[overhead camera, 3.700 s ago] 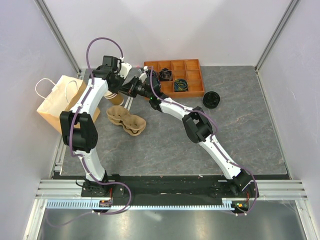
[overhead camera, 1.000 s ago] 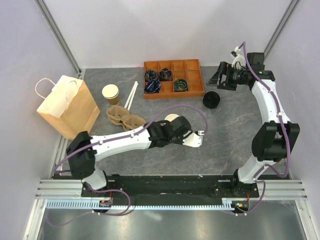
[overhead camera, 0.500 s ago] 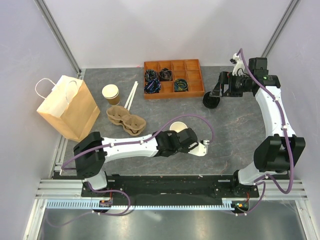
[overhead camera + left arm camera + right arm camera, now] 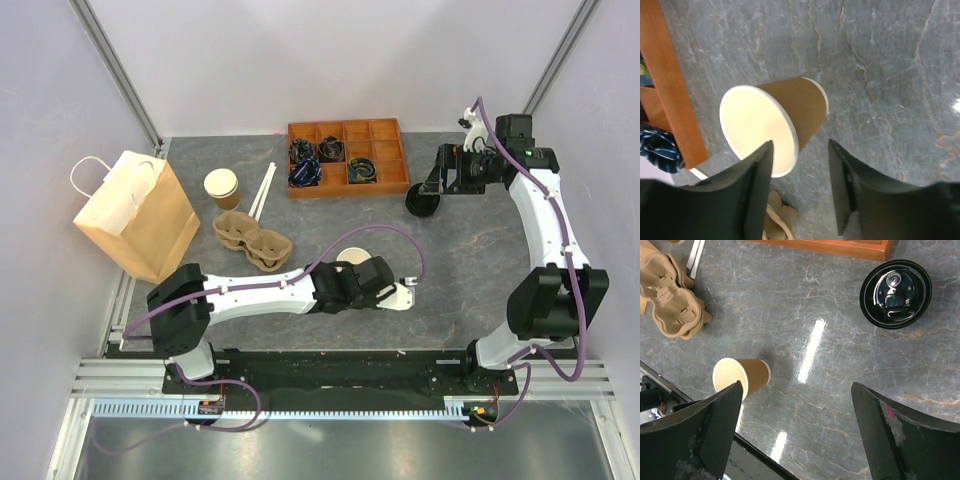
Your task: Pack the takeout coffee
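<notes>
No takeout coffee shows in any view, since neither cup has a lid on it. A lidless brown cup (image 4: 350,256) (image 4: 807,107) (image 4: 752,376) with a pale inside stands upright mid-table. My left gripper (image 4: 407,291) (image 4: 800,187) is open just beside it; one finger overlaps the rim in the left wrist view, and nothing lies between the fingers. A loose black lid (image 4: 422,201) (image 4: 896,294) lies on the table at the back right. My right gripper (image 4: 438,182) (image 4: 796,386) hangs above that lid, wide open and empty.
A brown paper bag (image 4: 135,210) stands at the left. Near it are a pulp cup carrier (image 4: 250,240) (image 4: 675,290), another lidless cup (image 4: 222,187) and white sticks (image 4: 262,190). An orange compartment tray (image 4: 345,124) sits at the back.
My left arm drew the cup toward the near edge, then its jaws opened and the cup stands free. My right gripper went up and right toward the black lid.
</notes>
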Motion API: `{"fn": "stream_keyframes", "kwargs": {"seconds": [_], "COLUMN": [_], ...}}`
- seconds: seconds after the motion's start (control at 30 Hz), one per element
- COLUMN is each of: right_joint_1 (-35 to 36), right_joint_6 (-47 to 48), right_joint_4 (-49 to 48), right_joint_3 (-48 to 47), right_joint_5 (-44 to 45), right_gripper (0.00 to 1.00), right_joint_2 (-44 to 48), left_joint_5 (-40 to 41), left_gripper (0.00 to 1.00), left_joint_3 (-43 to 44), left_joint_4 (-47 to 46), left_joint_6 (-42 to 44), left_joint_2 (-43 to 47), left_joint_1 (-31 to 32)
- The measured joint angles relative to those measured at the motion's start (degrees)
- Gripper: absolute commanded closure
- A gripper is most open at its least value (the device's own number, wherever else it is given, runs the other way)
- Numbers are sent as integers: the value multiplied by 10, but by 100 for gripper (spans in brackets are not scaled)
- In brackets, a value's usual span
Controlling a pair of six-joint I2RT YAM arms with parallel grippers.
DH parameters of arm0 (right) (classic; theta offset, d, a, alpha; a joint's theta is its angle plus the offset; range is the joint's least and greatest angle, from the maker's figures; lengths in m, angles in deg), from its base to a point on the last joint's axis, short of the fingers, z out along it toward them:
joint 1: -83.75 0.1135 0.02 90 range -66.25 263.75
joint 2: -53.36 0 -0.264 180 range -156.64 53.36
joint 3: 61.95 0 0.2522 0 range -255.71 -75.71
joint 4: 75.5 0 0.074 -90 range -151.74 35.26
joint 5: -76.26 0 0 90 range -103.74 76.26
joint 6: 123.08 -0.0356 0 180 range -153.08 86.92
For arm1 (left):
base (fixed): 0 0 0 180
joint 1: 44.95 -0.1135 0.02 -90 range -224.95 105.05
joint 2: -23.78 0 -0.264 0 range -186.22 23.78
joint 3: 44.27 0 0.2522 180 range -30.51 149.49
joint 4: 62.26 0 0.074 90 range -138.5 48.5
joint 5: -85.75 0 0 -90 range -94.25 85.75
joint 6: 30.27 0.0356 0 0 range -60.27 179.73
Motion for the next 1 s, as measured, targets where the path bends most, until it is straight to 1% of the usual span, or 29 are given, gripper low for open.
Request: {"fn": "stream_keyframes", "kwargs": {"seconds": [0.03, 0.07, 0.13, 0.17, 0.23, 0.33, 0.43, 0.5, 0.53, 0.63, 0.67, 0.77, 0.9, 1.0], "right_joint_1": [0, 0, 0, 0, 0, 0, 0, 0, 0, 0, 0, 0, 0, 0], "right_joint_6": [2, 6, 17, 26, 49, 87, 119, 135, 142, 159, 163, 171, 172, 172], "right_joint_4": [0, 3, 14, 21, 45, 72, 87, 99, 105, 115, 116, 119, 118, 113], "right_joint_3": [-3, -9, -28, -40, -86, -174, -205, -212, -218, -237, -243, -258, -273, -278], "right_joint_5": [1, 2, 8, 12, 28, 67, 102, 120, 129, 148, 153, 161, 168, 170], "right_gripper": [2, 2, 4, 5, 7, 9, 13, 16, 17, 23, 28, 33, 38, 40], "right_joint_2": [-4, -8, -21, -30, -58, -121, -158, -178, -190, -228, -241, -277, -314, -336], "left_joint_5": [-4, -7, -24, -32, -83, -193, -278, -323, -343, -392, -409, -442, -472, -481], "left_gripper": [31, 27, 15, 13, 7, 6, 7, 6, 6, 4, 4, 0, 0, 0], "left_joint_3": [2, 6, 27, 39, 83, 176, 242, 259, 260, 247, 237, 189, 103, 70], "left_joint_4": [8, 18, 47, 59, 102, 152, 167, 168, 168, 169, 170, 167, 171, 183], "left_joint_6": [-3, -8, -17, -21, -37, -73, -117, -154, -173, -215, -225, -244, -256, -258], "left_joint_2": [2, 5, 12, 17, 24, 41, 67, 91, 104, 133, 140, 158, 177, 184], "left_joint_1": [0, 0, -2, -6, -22, -92, -184, -243, -268, -310, -319, -333, -335, -335]}}
